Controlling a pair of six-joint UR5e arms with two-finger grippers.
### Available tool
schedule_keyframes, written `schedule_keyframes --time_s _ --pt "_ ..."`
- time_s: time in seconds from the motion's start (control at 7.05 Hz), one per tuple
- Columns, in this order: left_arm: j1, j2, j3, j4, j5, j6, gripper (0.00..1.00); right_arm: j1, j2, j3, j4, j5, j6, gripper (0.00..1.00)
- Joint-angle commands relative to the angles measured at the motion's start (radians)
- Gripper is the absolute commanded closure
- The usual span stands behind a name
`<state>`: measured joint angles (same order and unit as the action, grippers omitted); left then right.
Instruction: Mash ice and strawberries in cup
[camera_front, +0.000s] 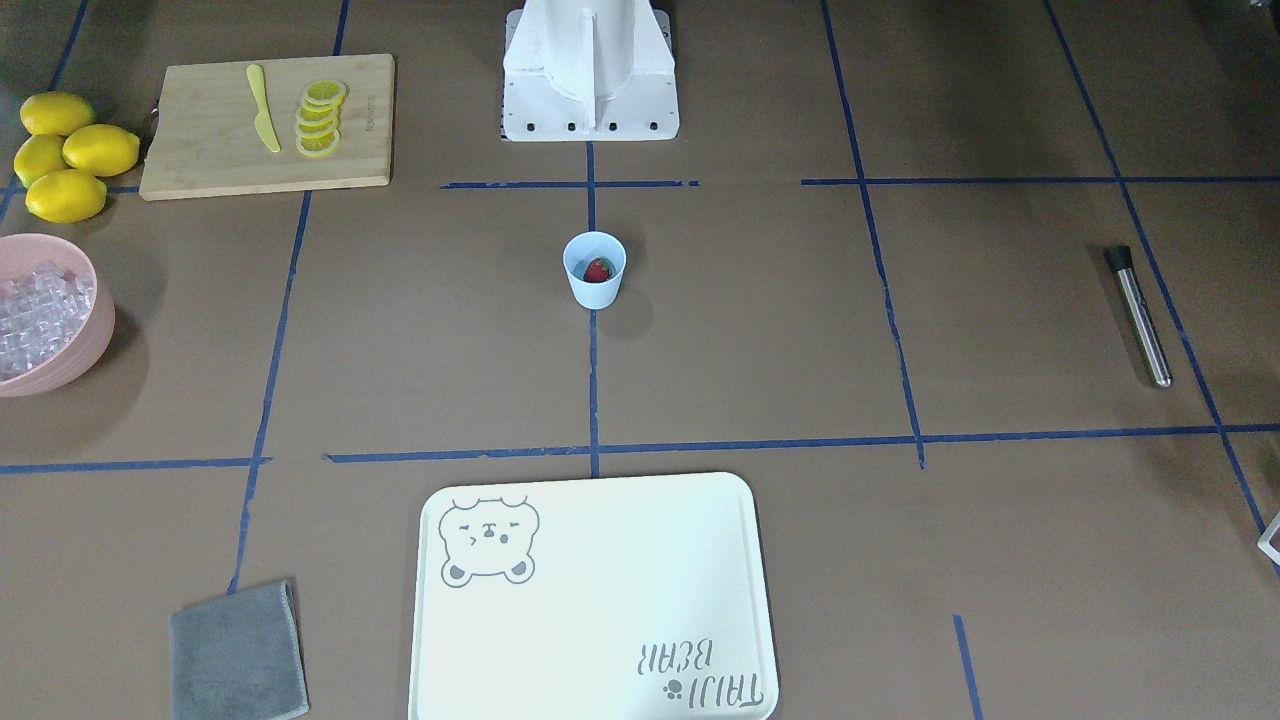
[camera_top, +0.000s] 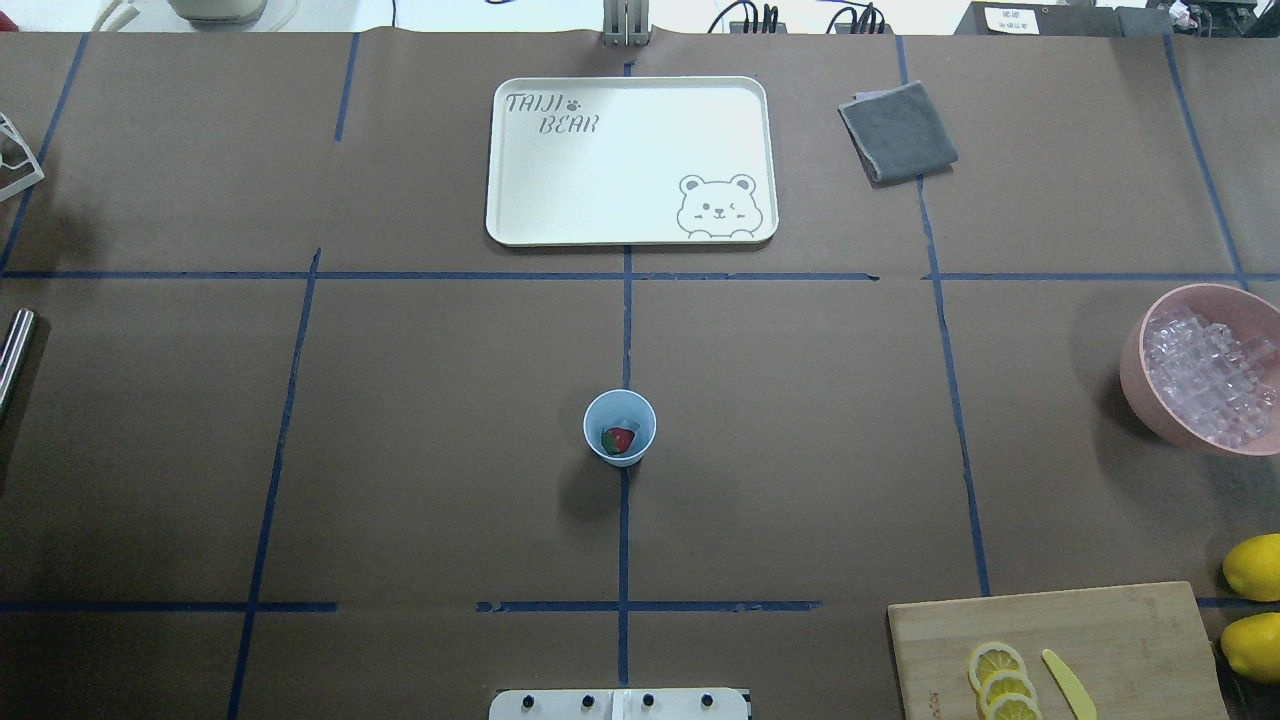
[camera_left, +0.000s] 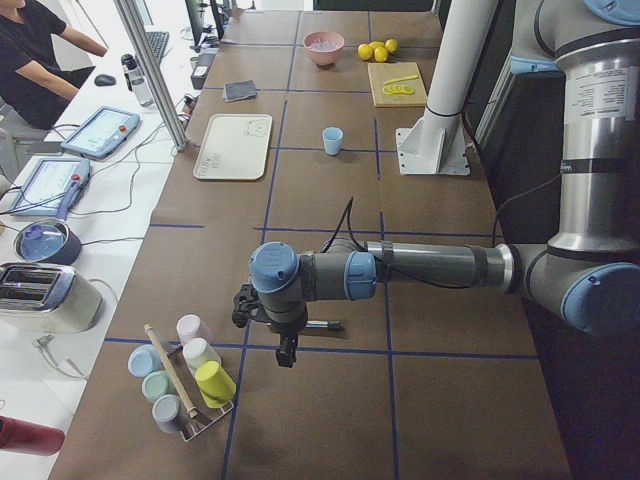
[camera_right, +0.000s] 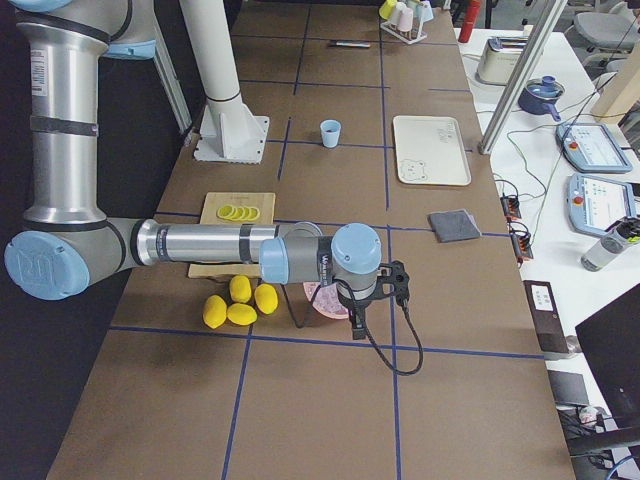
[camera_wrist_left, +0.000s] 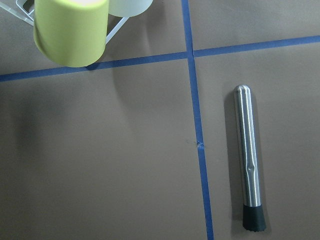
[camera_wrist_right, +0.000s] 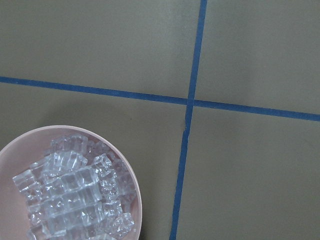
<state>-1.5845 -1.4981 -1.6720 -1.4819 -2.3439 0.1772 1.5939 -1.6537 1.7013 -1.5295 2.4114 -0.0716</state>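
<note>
The pale blue cup (camera_front: 594, 272) stands at the table's middle on a blue tape line, also in the overhead view (camera_top: 620, 428). A red strawberry (camera_front: 598, 270) lies inside it. Clear ice (camera_top: 1210, 375) fills the pink bowl (camera_front: 95, 330); the right wrist view shows the ice (camera_wrist_right: 75, 200) below. A steel muddler (camera_front: 1138, 315) with a black tip lies flat, and shows in the left wrist view (camera_wrist_left: 248, 155). My left gripper (camera_left: 287, 352) hangs above the muddler. My right gripper (camera_right: 357, 325) hangs above the bowl. I cannot tell whether either is open or shut.
A white bear tray (camera_front: 600, 600) and a grey cloth (camera_front: 238, 652) lie on the operators' side. A wooden board (camera_front: 200, 150) holds lemon slices and a yellow knife, with whole lemons (camera_front: 70, 150) beside it. A rack of coloured cups (camera_left: 185, 385) stands near the left gripper.
</note>
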Motion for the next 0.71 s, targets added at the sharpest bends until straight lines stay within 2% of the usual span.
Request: schedule_keyframes --time_s 0.0,0.57 --pt "0.0 -0.001 0.0 -0.003 0.002 0.001 0.0 0.0 0.0 0.001 0.0 0.0 0.0 0.01" --pt "-0.002 -0.001 0.002 -0.003 0.002 -0.001 0.0 0.0 0.0 0.008 0.0 0.0 0.0 0.01"
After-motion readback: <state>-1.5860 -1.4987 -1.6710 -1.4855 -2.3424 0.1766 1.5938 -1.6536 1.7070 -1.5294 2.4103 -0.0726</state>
